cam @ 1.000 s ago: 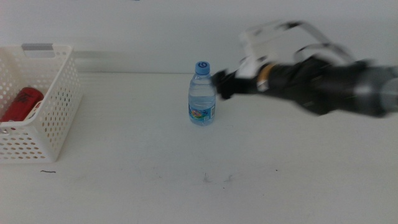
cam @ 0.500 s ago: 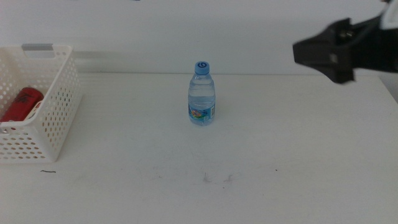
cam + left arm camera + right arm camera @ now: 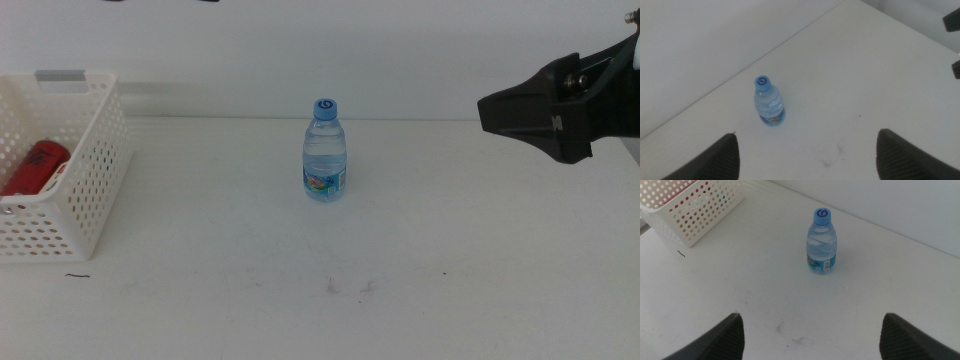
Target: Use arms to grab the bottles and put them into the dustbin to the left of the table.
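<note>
The small blue-capped water bottle (image 3: pixel 325 152) stands upright at the desk (image 3: pixel 400 250) centre, untouched. At 9 o'clock the white perforated dustbin (image 3: pixel 85 190) holds a red soda can (image 3: pixel 34 167). The right end effector (image 3: pixel 810 335) hangs raised at 3 o'clock, jaws spread wide; the left end effector (image 3: pixel 805 155) is likewise wide apart above the desk.

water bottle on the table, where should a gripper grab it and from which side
Probably around the water bottle's round body just above the label, coming in level from the right, where the right gripper already sits. It stands upright and alone, apart from the dustbin.
</note>
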Controlling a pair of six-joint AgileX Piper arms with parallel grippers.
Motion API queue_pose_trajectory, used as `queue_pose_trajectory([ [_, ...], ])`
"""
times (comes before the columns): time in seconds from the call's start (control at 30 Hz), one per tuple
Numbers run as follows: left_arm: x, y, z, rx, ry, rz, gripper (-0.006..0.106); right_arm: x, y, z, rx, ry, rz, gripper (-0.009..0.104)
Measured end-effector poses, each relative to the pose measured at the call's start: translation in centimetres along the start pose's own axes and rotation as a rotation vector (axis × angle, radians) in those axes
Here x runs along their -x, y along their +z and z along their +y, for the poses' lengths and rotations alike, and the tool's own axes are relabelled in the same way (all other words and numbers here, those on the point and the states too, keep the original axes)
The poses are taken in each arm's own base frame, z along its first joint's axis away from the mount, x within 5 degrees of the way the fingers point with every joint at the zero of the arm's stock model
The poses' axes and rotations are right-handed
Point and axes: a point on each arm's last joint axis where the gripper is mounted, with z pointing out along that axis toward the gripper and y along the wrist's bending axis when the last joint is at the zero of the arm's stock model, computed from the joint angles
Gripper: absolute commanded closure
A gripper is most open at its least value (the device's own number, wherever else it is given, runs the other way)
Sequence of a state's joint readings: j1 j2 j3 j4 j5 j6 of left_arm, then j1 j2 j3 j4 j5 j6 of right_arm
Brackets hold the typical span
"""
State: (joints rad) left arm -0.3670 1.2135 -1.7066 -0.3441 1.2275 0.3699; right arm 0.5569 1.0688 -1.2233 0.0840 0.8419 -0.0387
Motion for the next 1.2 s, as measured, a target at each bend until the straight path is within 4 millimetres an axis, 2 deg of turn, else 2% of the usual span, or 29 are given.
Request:
queue_pose_trajectory([
  [0.17, -0.4, 0.5, 0.3, 0.028, -0.005, -0.002, 0.007, 0.0, 0.0, 0.0, 0.000, 0.000, 0.000, 0.007],
  [0.27, -2.3, 2.4, 0.7, 0.063, -0.041, -0.057, 0.007, 0.0, 0.0, 0.0, 0.000, 0.000, 0.000, 0.007],
  [0.37, -6.2, 4.6, 0.2, 0.133, -0.054, -0.141, 0.007, 0.0, 0.0, 0.0, 0.000, 0.000, 0.000, 0.007],
  [0.47, -11.6, 7.6, -0.6, 0.202, -0.080, -0.233, 0.007, 0.0, 0.0, 0.0, 0.000, 0.000, 0.000, 0.007],
  [0.6, -18.7, 11.9, -1.7, 0.163, -0.217, -0.295, 0.007, 0.0, 0.0, 0.0, 0.000, 0.000, 0.000, 0.007],
  [0.7, -21.5, 14.2, -1.9, 0.134, -0.266, -0.239, 0.007, 0.0, 0.0, 0.0, 0.001, 0.000, 0.002, 0.007],
  [1.0, -23.5, 19.8, -1.5, 0.090, -0.294, -0.178, 0.007, 0.0, 0.0, 0.0, 0.005, 0.004, 0.002, 0.007],
  [1.2, -23.9, 24.2, 0.8, 0.093, -0.281, -0.231, 0.007, 0.0, 0.0, 0.1, 0.006, 0.006, 0.002, 0.007],
])
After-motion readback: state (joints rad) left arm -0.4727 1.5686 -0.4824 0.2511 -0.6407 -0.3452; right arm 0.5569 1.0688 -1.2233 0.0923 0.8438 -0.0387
